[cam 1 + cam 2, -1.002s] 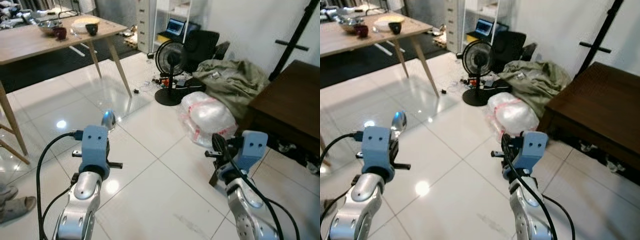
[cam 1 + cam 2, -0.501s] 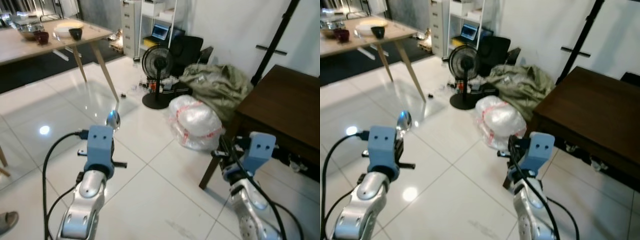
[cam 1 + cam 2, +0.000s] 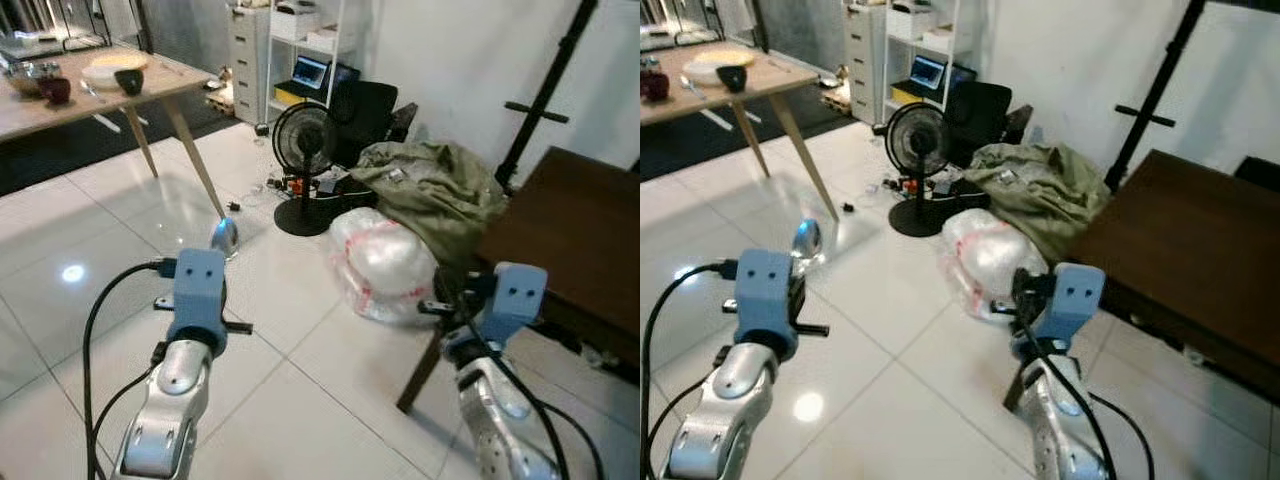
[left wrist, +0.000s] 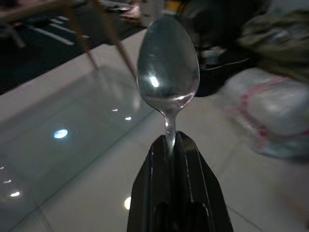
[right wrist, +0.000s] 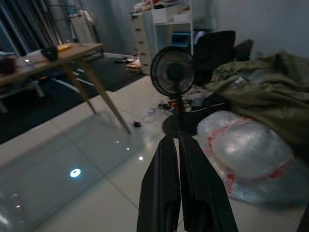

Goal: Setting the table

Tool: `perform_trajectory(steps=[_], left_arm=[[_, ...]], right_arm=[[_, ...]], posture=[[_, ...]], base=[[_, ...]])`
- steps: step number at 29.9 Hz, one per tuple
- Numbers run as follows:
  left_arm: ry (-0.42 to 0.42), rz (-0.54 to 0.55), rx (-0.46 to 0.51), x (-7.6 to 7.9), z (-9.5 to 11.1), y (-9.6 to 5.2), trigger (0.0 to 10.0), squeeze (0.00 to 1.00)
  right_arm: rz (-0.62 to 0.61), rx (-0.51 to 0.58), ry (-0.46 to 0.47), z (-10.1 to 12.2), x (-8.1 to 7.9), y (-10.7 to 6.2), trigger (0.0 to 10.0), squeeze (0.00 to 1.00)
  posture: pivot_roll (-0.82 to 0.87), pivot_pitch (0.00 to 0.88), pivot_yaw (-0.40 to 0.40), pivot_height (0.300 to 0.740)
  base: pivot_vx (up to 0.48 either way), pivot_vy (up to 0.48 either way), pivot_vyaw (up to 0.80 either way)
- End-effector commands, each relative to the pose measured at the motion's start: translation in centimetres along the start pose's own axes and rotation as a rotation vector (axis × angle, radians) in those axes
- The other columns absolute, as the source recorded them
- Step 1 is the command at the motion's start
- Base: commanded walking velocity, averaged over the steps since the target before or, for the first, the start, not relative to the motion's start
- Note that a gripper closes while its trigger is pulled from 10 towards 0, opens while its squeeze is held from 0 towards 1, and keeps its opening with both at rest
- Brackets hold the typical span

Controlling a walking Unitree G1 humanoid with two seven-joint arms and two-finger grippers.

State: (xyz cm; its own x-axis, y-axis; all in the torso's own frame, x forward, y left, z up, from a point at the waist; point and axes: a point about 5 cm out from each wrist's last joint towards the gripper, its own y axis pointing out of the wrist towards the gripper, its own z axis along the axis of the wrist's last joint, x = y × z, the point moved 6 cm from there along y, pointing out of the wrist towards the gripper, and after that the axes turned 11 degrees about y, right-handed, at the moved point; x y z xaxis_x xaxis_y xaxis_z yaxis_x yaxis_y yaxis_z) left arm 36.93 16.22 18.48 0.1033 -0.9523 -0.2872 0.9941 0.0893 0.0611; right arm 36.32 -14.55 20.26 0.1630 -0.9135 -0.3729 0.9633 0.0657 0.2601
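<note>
My left gripper point(image 4: 170, 139) is shut on the handle of a silver spoon point(image 4: 168, 65). The spoon's bowl point(image 3: 223, 236) sticks up above the blue wrist at the lower left. My right gripper point(image 5: 178, 141) is shut with nothing between its fingers; its arm point(image 3: 505, 300) is at the lower right. A light wooden table point(image 3: 95, 98) stands far off at the upper left, carrying a white plate point(image 3: 105, 70), a dark bowl point(image 3: 128, 81), a dark red cup point(image 3: 55, 89) and a metal bowl point(image 3: 20, 75).
A black floor fan point(image 3: 304, 135) stands ahead on the white tiles. Beside it lie a clear plastic bag point(image 3: 385, 262) and an olive cloth heap point(image 3: 435, 185). A dark brown table point(image 3: 565, 255) is at the right, a white shelf point(image 3: 300, 50) with a laptop behind.
The whole view has swung: the wooden table has slid further to the upper left and the dark brown table closer at the right. Both grippers hold as before.
</note>
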Motion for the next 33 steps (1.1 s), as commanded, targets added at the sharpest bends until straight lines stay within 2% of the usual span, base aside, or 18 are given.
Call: perform_trajectory(steps=[1, 11, 19, 25, 33], left_arm=[[-0.001, -0.019, -0.002, 0.7, -0.1, -0.1, 10.0, 0.00], [0.003, -0.019, 0.003, 0.7, -0.1, -0.1, 10.0, 0.00], [0.001, -0.038, 0.017, 1.0, 0.1, -0.1, 10.0, 0.00], [0.001, -0.041, 0.021, 1.1, 0.2, -0.1, 10.0, 0.00], [0.001, -0.039, 0.021, 1.1, 0.2, -0.1, 10.0, 0.00]], right_arm=[[-0.033, 0.001, -0.006, 0.1, 1.2, -0.3, 10.0, 0.00], [-0.031, 0.016, 0.038, 0.4, 1.0, -0.1, 10.0, 0.00], [-0.097, 0.019, 0.000, 0.5, 2.4, 0.0, 10.0, 0.00], [-0.090, 0.015, -0.008, 0.4, 2.4, 0.1, 10.0, 0.00], [-0.079, 0.017, -0.002, 0.4, 2.1, 0.1, 10.0, 0.00]], posture=[[0.07, 0.072, 0.034, 0.740], [0.08, 0.062, 0.037, 0.740], [0.07, 0.056, 0.039, 0.740], [0.07, 0.056, 0.039, 0.740], [0.08, 0.053, 0.039, 0.740]], base=[[0.472, 0.000, 0.00], [0.472, 0.000, 0.00], [0.472, 0.000, 0.00], [0.472, 0.000, 0.00], [0.472, 0.000, 0.68]])
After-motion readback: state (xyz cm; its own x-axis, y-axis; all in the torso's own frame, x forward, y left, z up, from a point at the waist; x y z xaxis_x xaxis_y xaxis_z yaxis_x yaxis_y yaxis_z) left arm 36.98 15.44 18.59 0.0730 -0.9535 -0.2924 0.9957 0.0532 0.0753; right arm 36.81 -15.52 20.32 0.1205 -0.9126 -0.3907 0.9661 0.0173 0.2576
